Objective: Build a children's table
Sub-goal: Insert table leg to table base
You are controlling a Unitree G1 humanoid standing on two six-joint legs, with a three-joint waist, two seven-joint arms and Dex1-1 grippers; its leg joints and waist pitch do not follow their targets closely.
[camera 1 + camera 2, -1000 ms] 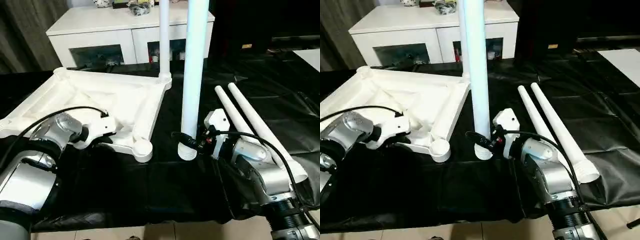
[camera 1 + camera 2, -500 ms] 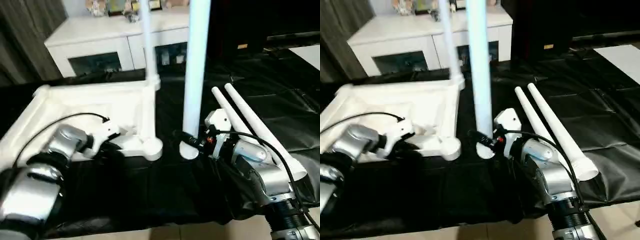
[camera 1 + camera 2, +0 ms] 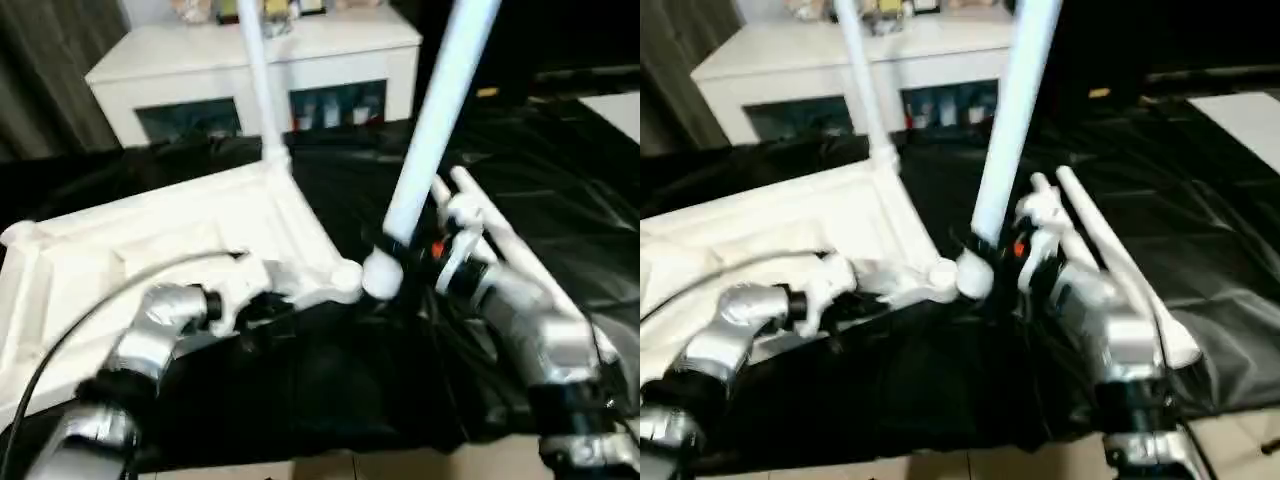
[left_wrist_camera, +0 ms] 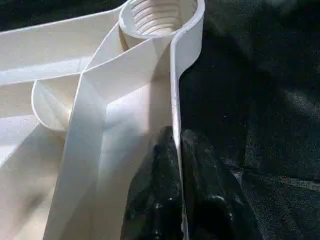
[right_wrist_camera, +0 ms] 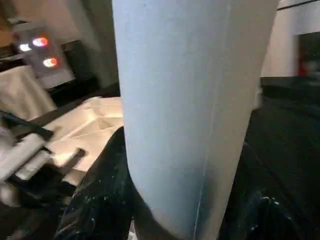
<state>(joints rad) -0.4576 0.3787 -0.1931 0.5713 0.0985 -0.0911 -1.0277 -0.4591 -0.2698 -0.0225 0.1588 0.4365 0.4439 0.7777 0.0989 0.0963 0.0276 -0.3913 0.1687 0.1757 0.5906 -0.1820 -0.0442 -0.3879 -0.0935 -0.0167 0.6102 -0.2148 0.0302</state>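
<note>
The tabletop (image 3: pixel 150 250) lies ribbed side up across the left half of the black-covered counter (image 3: pixel 560 160), one leg already standing upright in its far corner socket (image 3: pixel 274 160). The left gripper (image 4: pixel 177 165) is closed on the tabletop's thin rim, one finger on each side of the wall, just short of the open near corner socket (image 4: pixel 160 12) and its visible thread. That pinch is narrow; if the tabletop is pushed sideways during insertion, the rim could slip out or the whole piece could pivot on the slick black sheet.

To the right, the right gripper (image 5: pixel 165 200) is wrapped around the held leg (image 3: pixel 430 130) near its thick end, which sits right beside the near socket, apparently touching it. The leg is tilted, its top leaning toward the counter's right edge. Pressed in at that angle it would likely jam or cross-thread, or lever the corner upward.

Two spare legs (image 3: pixel 480 215) lie near the counter's right edge, partly behind the right arm, and a swing could knock them off.

The actual meeting of leg end and socket is blurred, the held leg's top is cut off, and the right wrist view is mostly filled by the leg.
</note>
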